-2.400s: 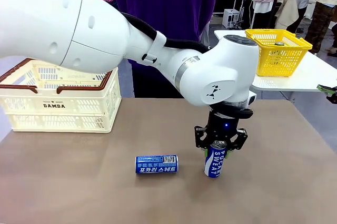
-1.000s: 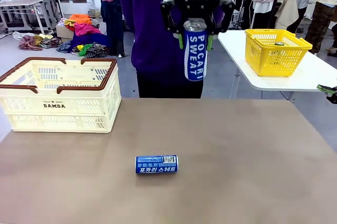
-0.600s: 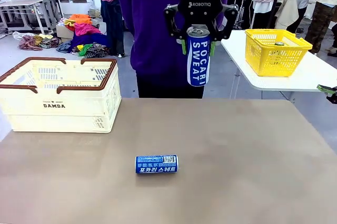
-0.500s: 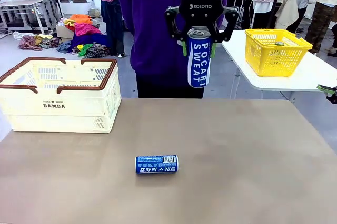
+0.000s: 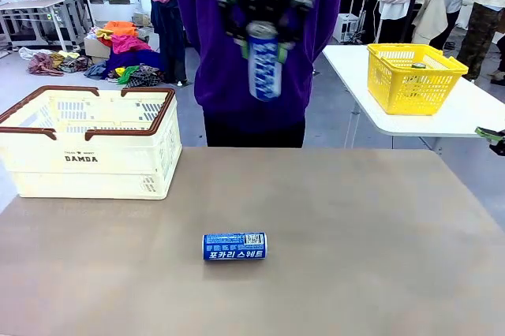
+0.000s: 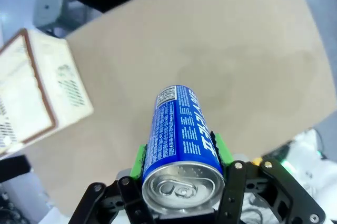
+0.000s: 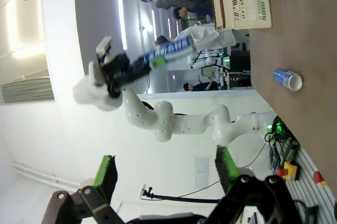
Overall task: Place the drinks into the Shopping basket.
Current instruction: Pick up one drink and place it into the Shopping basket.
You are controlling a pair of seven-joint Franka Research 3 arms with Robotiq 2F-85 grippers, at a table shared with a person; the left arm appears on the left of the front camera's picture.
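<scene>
- Raised high over the far side of the table point(image 5: 379, 218) with the left gripper point(image 5: 264, 48), fingers pointing straight down, in front of the person point(image 5: 209, 52) in purple.
- Clenched there on the held can point(image 5: 264, 76): blue, upright, pinched near its silver top between the green pads, and smeared by motion in the front view.
- Seen from the left wrist: down along the held can to the tabletop, with a corner of the basket point(image 6: 71, 84) at the picture's left, off to one side and not underneath.
- Off to the side with the right gripper point(image 7: 166, 171), jaws spread wide, nothing between the pads, facing the left arm across the table.
- Near the table's middle: the lying can point(image 5: 235, 246), blue, on its side, well apart from the basket.
- At the table's far left corner: the basket, cream with a brown rim.
- Compared with half a second ago: moved toward the basket's side and a little higher with the left gripper and held can, though short of the basket's rim.
- Same as before: the clamp on the held can, and the places of the lying can and basket.
</scene>
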